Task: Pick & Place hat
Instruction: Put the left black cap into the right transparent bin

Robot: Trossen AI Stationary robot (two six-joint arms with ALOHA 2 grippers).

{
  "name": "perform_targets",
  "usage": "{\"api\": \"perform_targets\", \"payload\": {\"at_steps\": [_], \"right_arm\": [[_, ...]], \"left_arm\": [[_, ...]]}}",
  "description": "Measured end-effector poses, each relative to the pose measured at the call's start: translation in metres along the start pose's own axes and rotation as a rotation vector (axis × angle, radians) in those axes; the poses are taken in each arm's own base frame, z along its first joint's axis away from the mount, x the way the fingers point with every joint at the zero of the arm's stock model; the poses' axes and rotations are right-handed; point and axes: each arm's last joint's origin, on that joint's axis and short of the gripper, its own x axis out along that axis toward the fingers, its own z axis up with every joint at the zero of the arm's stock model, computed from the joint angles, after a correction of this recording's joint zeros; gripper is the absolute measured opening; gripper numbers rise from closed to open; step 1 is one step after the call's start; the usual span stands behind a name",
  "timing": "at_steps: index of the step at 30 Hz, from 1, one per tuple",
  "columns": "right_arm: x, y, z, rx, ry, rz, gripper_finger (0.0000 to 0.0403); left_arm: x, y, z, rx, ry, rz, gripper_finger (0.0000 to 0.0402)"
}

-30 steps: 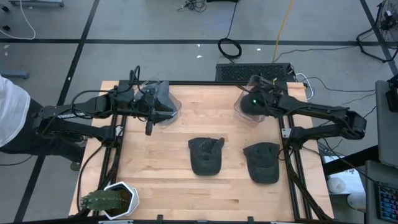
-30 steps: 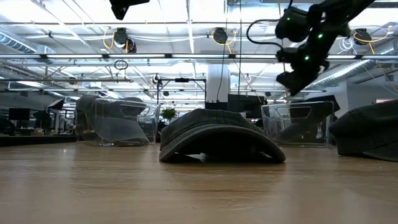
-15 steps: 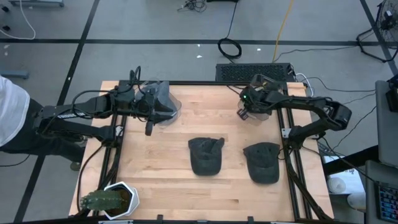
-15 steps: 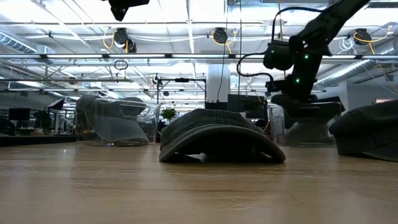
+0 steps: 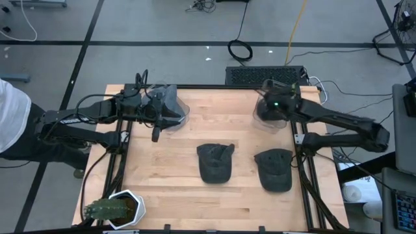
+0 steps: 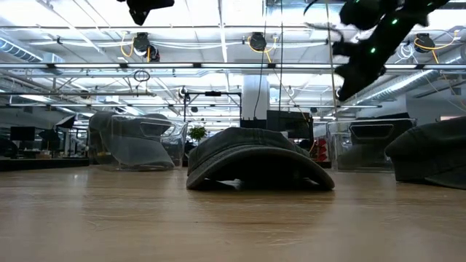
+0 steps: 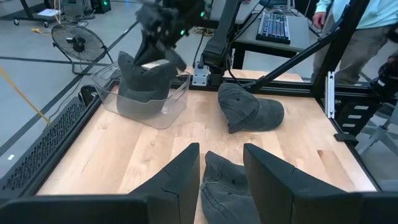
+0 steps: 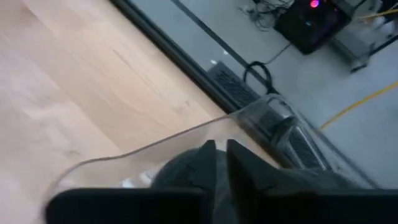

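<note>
Spreading across most of the high view is the wooden table [image 5: 169, 162], framed by a dark rail. Two clear plastic bins stand at its far edge: the left bin [image 5: 174, 109] already holds a dark hat, and the right bin [image 5: 266, 117] also has a dark hat [image 7: 144, 81] inside, seen best from the left wrist. Two more dark caps lie on the bare wood nearer the front, the middle cap [image 5: 215, 162] and the right cap [image 5: 273, 169], close to each other but not touching. A white pot with a spiky green plant [image 5: 114, 209] sits at the front left corner.

Above the right bin hangs the right gripper [image 5: 276, 104], its fingers [image 8: 214, 158] very nearly together with only a thin slit between them; whether they pinch any of the fabric just below cannot be told. Over the left bin hangs the left gripper [image 5: 156, 133], its fingers [image 7: 186, 171] partly apart and empty (the middle cap shows through the gap).
</note>
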Motion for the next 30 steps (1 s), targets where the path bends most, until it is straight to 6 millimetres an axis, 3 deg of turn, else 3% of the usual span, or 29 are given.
{"api": "perform_targets", "payload": {"at_steps": [6, 10, 13, 19, 30], "right_arm": [[-0.023, -0.022, -0.009, 0.260, -0.012, 0.134, 0.0129], [-0.021, -0.036, -0.030, 0.421, 0.201, 0.067, 0.0206], [-0.016, -0.047, -0.040, 0.529, 0.316, -0.010, 0.0242], [-0.001, -0.052, -0.042, 0.667, 0.443, 0.136, 0.0265], [0.027, -0.042, -0.043, 0.625, 0.583, 0.181, 0.0259]], "left_arm": [[0.000, 0.000, 0.000, 0.000, 0.000, 0.000, 0.0131], [0.000, 0.000, 0.000, 0.004, 0.002, 0.000, 0.0131], [0.000, 0.000, -0.001, 0.013, 0.012, 0.000, 0.0131], [0.000, 0.000, -0.005, 0.031, 0.051, -0.001, 0.0131], [0.015, 0.002, -0.013, 0.021, 0.128, -0.002, 0.0131]]}}
